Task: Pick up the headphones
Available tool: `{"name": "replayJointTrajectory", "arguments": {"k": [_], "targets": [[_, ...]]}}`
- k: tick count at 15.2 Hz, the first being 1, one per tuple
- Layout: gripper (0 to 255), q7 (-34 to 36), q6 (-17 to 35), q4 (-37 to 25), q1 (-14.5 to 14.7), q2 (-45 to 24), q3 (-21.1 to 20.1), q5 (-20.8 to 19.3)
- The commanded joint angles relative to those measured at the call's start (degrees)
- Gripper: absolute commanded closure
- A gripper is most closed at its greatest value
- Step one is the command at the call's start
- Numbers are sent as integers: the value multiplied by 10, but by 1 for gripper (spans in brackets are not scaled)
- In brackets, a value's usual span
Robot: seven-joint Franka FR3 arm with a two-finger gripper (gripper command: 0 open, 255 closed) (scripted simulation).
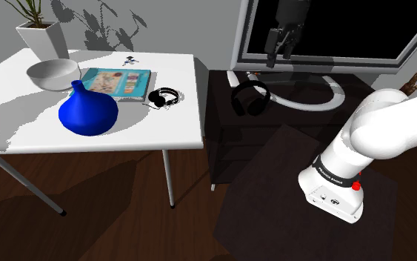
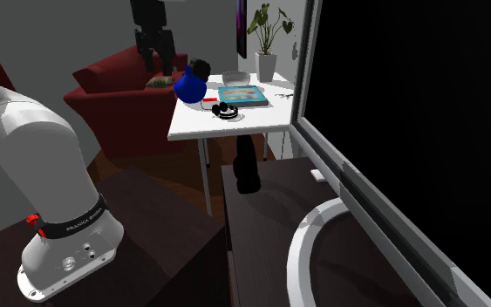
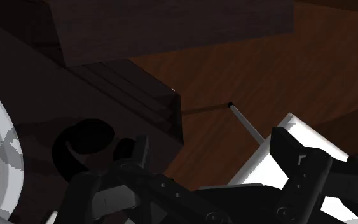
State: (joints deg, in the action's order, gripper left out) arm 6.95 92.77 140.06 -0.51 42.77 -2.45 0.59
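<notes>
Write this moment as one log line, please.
pincer: open, raised, empty | headphones: on cabinet, not held | small headphones: on table

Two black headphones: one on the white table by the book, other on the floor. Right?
No. The larger headphones stand on the dark cabinet, not the floor, as the shoulder view shows. The smaller headphones do lie on the white table by the book.

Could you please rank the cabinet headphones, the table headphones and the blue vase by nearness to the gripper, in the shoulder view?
1. Large headphones, on the dark cabinet below the gripper.
2. Small headphones, at the white table edge.
3. Blue vase, farther along the table.
</notes>
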Motion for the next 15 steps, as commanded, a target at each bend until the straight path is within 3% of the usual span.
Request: {"name": "replayJointTrajectory", "arguments": {"k": [1, 8, 15], "targets": [[0, 0, 0, 0, 0, 0, 0, 0], [0, -212, 107, 49, 7, -40, 105, -69], [0, -422, 227, 37, 27, -152, 210, -103]]}}
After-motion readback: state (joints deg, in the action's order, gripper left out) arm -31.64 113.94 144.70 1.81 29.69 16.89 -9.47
